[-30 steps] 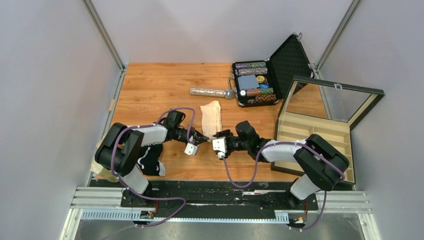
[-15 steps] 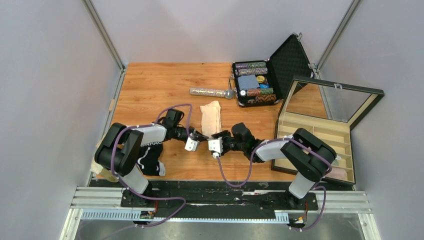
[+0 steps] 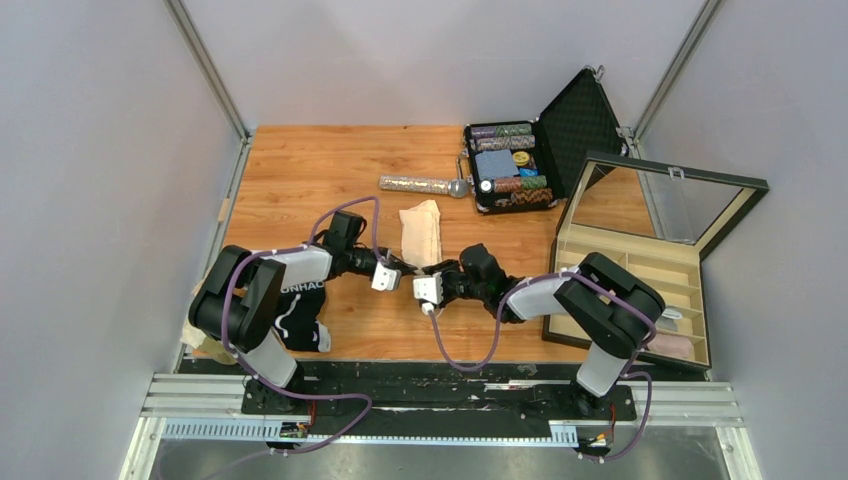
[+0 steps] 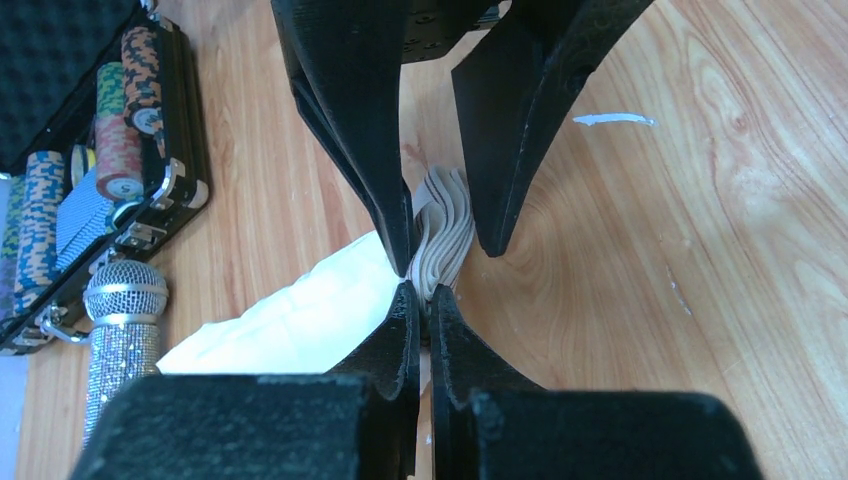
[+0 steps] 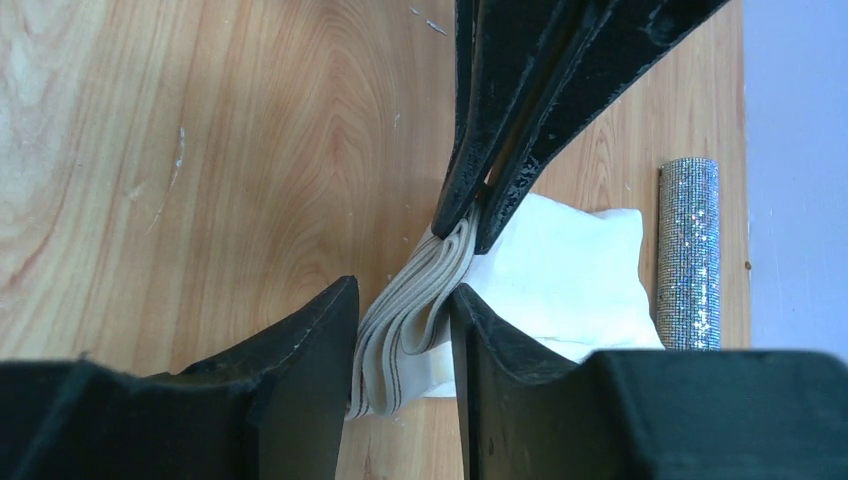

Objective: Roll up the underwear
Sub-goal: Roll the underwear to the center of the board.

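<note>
a cream-beige underwear [image 3: 421, 232] lies folded flat near the middle of a wooden table [image 3: 300, 170]. its long axis runs from the near side, where the arm bases are bolted, toward the far edge. its near end is a ribbed waistband [image 5: 410, 300], which is bunched into a thick stack of layers and raised a little off the wood. the rest of the cloth stretches away beyond it.

the waistband is met from opposite sides by both arms. the left gripper [image 4: 422, 295] is seen with its fingers pressed together, pinched on the edge of the bunched band. the right gripper [image 5: 402, 290] is seen with its fingers apart, one on each side of the same stack, and a firm clamp is not shown.

both grippers are judged equally near, at the near end only. a roll is therefore judged to run along the long axis, away from the bases toward the far end. a glittery silver microphone [image 3: 420, 184] lies crosswise just beyond that far end, apart from the cloth.
</note>
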### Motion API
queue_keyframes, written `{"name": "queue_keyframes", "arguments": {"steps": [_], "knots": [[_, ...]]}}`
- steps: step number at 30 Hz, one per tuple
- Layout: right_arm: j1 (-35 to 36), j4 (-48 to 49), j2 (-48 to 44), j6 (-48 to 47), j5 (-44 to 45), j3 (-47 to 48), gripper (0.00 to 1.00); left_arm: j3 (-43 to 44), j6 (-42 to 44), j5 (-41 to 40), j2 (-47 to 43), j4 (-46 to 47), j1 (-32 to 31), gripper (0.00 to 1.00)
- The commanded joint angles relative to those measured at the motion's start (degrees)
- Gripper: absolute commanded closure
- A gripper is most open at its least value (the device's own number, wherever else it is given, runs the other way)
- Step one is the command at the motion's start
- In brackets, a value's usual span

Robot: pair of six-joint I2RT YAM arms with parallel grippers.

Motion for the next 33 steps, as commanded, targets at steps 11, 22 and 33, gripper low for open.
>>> {"name": "queue_keyframes", "arguments": {"steps": [11, 22, 33], "knots": [[0.2, -8.1, 0.3, -0.6, 1.3, 5.7, 1.00, 1.4, 3.9, 2.0, -1.2, -5.1, 1.0, 0.93], [-5.5, -55.0, 2.1, -1.3, -17.4, 26.4, 1.00, -1.8, 0.0, -3.3, -16.6, -9.5, 4.2, 0.00], [-8.7, -97.4, 23.1, -4.2, -28.5, 54.7, 1.00, -0.6, -41.8, -45.3, -29.4, -0.6, 4.2, 0.00]]}}
